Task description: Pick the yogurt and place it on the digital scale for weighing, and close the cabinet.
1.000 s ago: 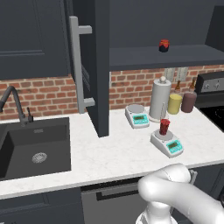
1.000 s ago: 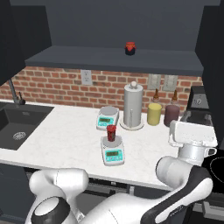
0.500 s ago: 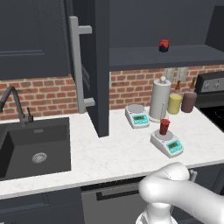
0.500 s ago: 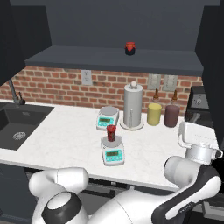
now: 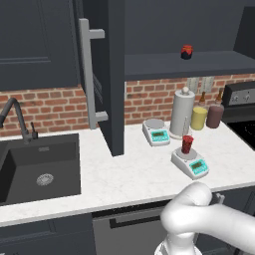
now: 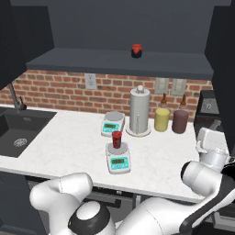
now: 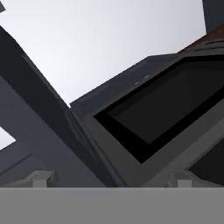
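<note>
The yogurt (image 5: 187,144) (image 6: 117,139), a small red cup, stands upright on the round pan of the digital scale (image 5: 191,163) (image 6: 118,158), which sits diagonally on the white counter. The cabinet is open: its left door (image 5: 113,74) juts out toward me with a grey bar handle (image 5: 88,74), and its right door (image 6: 223,59) stands out at the right edge. My white hand (image 6: 210,146) hangs low at the far right, well away from the scale. In the hand view my gripper (image 7: 111,179) points at dark panels, fingertips (image 7: 41,177) wide apart, open and holding nothing.
A second scale (image 5: 156,132) sits square beside a paper towel holder (image 5: 182,113), a yellow jar (image 5: 199,118) and a dark jar (image 5: 215,115). A squat red-and-black item (image 5: 187,52) rests on the cabinet shelf. A sink (image 5: 40,169) with a faucet (image 5: 17,117) lies left.
My hand has drifted slightly further right at the counter's right end, and the arm has shifted with it. The yogurt, scale and cabinet doors have not moved.
</note>
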Robot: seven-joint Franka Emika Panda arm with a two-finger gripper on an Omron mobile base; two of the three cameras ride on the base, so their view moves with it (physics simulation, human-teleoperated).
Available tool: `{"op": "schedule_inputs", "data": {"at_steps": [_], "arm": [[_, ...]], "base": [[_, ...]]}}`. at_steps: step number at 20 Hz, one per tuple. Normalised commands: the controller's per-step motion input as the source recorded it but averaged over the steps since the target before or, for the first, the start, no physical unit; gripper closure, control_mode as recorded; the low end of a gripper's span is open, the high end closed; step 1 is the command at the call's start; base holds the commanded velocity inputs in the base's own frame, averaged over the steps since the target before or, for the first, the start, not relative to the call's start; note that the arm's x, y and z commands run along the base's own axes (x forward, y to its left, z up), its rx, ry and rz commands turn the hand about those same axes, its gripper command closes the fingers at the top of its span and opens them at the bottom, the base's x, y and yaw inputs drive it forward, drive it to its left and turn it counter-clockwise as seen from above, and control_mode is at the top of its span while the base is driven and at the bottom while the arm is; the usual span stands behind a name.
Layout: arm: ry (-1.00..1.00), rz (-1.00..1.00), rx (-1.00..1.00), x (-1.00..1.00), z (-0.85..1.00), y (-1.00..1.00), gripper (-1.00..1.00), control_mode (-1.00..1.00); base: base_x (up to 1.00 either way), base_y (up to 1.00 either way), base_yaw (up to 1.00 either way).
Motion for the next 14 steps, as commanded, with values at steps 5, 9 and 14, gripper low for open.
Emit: {"op": "schedule_inputs", "data": {"at_steps": [5, 9, 14], "arm": [[0.10, 0.00, 0.08, 0.00, 0.03, -0.48, -1.00, -1.00], [0.18, 0.00, 0.06, 0.00, 0.00, -0.47, -1.00, -1.00], [0.23, 0.00, 0.00, 0.00, 0.01, -0.23, -1.00, -1.00]], "base": [[0.00, 0.00, 0.00], [0.00, 0.00, 0.00], [0.00, 0.00, 0.00]]}}
